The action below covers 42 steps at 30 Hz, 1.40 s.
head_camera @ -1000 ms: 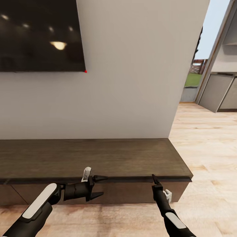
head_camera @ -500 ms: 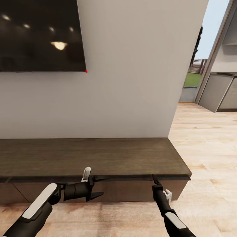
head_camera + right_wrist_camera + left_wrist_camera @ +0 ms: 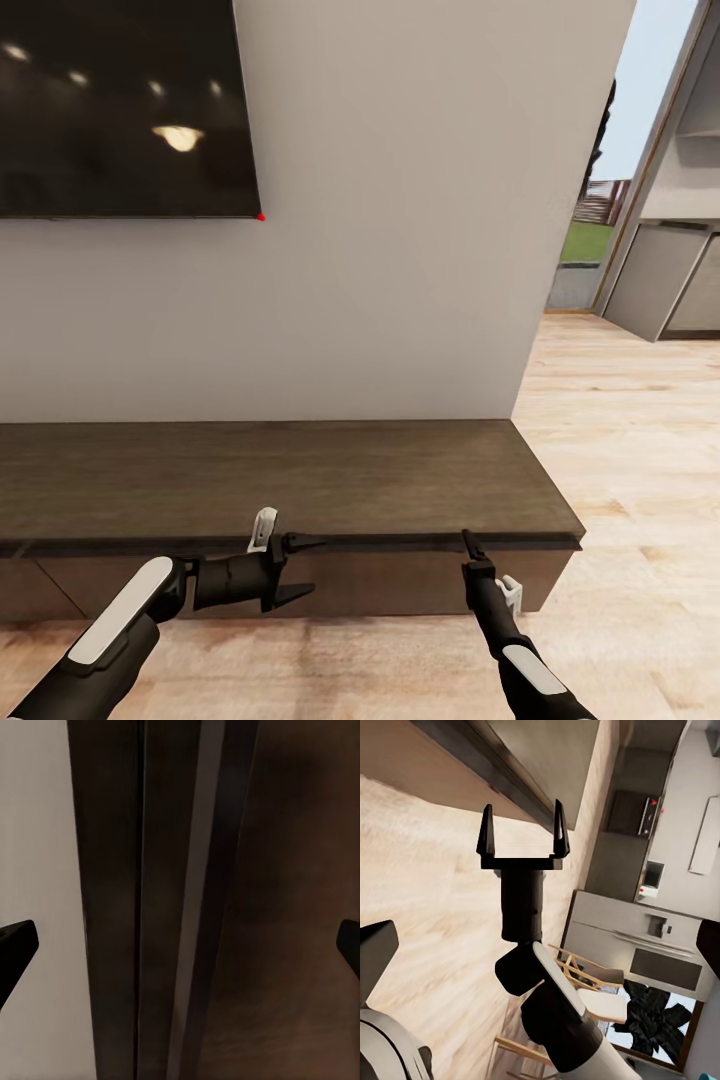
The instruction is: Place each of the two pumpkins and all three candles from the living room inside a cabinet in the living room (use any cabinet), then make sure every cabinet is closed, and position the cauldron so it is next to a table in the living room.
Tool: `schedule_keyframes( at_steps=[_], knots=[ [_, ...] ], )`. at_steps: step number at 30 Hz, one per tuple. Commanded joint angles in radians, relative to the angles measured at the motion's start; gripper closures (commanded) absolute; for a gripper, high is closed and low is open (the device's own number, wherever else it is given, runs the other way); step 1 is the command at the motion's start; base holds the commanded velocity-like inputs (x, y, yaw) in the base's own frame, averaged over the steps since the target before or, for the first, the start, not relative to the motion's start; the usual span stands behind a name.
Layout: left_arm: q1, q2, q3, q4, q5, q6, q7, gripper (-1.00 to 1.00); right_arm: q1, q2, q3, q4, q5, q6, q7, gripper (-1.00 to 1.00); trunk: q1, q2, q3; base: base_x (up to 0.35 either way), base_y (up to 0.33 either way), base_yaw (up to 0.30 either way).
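The cabinet [image 3: 300, 480] stands just beyond both open, empty grippers.

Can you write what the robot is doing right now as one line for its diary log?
place: at cabinet | left pincer: open, empty | right pincer: open, at cabinet's top front edge | cabinet front: closed

Three cameras, all close to the low cabinet

The head camera looks forward and down at the cabinet [image 3: 300, 480] against the wall [image 3: 400, 250]. The left wrist camera looks past the open left pincer [image 3: 523, 829] towards the right arm [image 3: 559, 1020] and kitchen. The right wrist camera sits tight against the cabinet's front edge [image 3: 172, 907], which the head view shares.
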Motion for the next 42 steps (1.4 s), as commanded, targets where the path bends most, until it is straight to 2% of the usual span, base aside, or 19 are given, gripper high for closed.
schedule_keyframes(
  at_steps=[1,11,12,42],
  knots=[
    [-0.001,0.001,-0.001,-0.001,0.011,0.000,0.009,-1.00,-0.001,0.000,0.002,0.001,-0.004,-0.002,0.003,-1.00,0.000,0.000,-0.001,0.001,0.000,0.000],
    [-0.001,0.001,-0.001,-0.001,0.011,0.000,0.009,-1.00,-0.001,0.000,0.001,0.001,-0.004,-0.002,0.001,-1.00,0.000,0.000,-0.001,0.000,0.000,0.000],
    [-0.001,0.001,-0.001,-0.001,0.011,0.000,0.009,-1.00,-0.001,0.000,0.001,0.001,-0.004,-0.002,-0.001,1.00,0.000,0.000,-0.001,0.000,0.000,0.000],
    [-0.001,0.000,-0.001,-0.001,0.011,0.000,0.009,-1.00,-0.001,0.000,0.000,0.002,-0.005,-0.001,-0.003,1.00,0.000,0.000,-0.001,0.000,0.000,0.000]
  ],
)
